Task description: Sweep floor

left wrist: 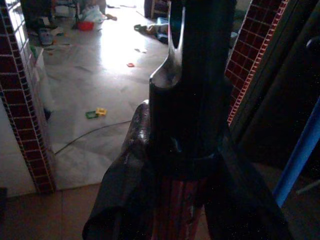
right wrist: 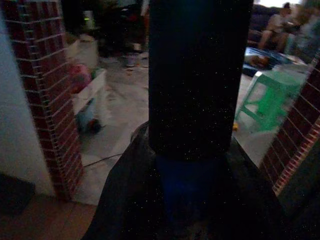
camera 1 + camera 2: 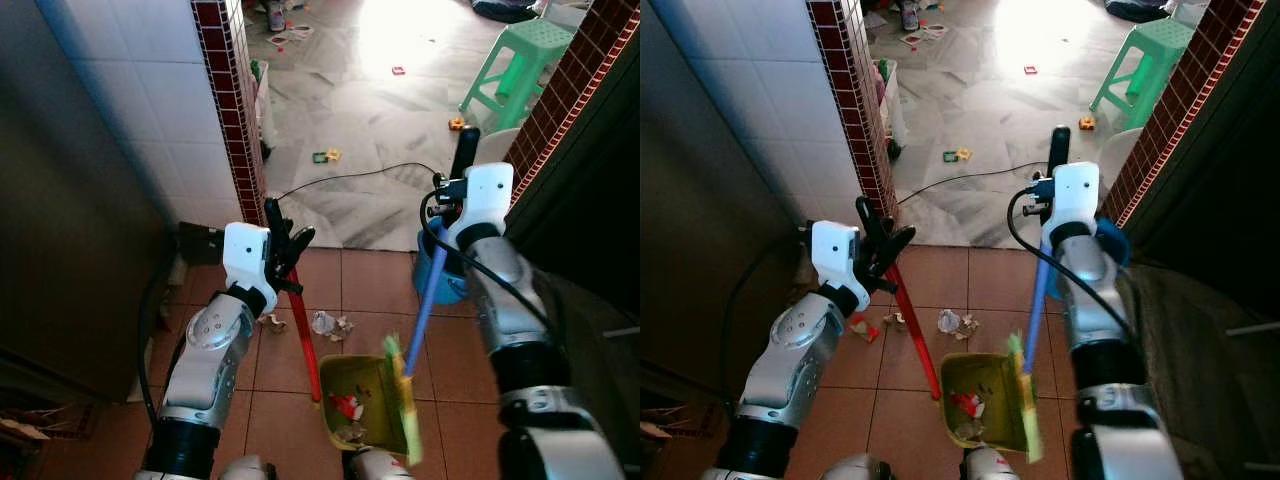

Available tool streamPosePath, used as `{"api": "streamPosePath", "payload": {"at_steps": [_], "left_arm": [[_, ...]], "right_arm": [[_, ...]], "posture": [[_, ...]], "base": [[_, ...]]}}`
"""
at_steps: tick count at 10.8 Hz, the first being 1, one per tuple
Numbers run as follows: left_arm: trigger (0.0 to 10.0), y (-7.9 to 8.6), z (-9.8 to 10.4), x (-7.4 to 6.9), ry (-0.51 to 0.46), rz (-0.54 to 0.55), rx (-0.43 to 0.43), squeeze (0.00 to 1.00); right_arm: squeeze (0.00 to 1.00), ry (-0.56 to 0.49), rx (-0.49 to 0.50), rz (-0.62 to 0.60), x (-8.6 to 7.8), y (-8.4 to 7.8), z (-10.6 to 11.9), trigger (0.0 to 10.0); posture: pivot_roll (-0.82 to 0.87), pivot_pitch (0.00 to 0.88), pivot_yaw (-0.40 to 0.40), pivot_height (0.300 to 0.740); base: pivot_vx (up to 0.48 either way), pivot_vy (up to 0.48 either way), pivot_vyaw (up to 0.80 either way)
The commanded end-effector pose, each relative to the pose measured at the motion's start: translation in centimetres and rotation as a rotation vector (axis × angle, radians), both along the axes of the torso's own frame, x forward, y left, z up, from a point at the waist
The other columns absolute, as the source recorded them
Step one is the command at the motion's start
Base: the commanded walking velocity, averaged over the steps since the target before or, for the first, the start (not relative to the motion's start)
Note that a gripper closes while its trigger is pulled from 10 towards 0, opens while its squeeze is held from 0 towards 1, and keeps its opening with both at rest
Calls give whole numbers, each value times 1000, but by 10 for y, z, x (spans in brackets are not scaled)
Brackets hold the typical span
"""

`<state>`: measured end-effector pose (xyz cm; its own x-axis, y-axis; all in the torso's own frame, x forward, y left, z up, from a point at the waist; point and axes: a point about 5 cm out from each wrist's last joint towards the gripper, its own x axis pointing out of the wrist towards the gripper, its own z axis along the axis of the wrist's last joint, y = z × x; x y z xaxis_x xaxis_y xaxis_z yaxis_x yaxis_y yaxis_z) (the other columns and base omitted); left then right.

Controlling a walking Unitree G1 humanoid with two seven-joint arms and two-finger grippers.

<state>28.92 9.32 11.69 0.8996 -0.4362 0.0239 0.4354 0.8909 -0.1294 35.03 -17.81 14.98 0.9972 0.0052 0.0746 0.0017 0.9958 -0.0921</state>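
Left gripper (image 3: 285,245) is clamped on the red dustpan handle (image 3: 305,335), keeping the yellow-green dustpan (image 3: 362,402) tilted mouth-up on the tiles so scraps stay in. Right gripper (image 3: 462,165) grips the blue broom handle (image 3: 425,300), bristles (image 3: 405,395) at the pan lip; crumpled paper (image 3: 328,323) just beyond looks next

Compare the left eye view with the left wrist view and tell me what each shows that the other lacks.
The left eye view alone has the yellow dustpan holding scraps, the crumpled paper on the tiles, the green stool and the right gripper on the blue broom handle. The left wrist view alone has a red basin far back. Both share the left gripper shut on the red dustpan handle, the black cable and the brick pillar.
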Motion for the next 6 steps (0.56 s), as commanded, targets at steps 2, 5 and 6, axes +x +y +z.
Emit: {"api": "streamPosePath", "payload": {"at_steps": [2, 5, 6], "left_arm": [[10000, -1, 17, 1, -64, -5, -21, 0], [10000, -4, 17, 3, -63, -23, -17, 0], [10000, -5, 18, 3, -67, -27, -19, 0]], "right_arm": [[0, -39, 59, -101, -4, -4, 4, 10000], [0, -36, 65, -143, -16, 0, -5, 10000], [0, -38, 63, -143, -16, 1, -4, 10000]], "posture": [[-51, 0, 10, 740], [-70, 0, 14, 740], [-70, 0, 14, 740]], "base": [[0, 246, -800], [0, 288, -667], [0, 315, -481]]}}
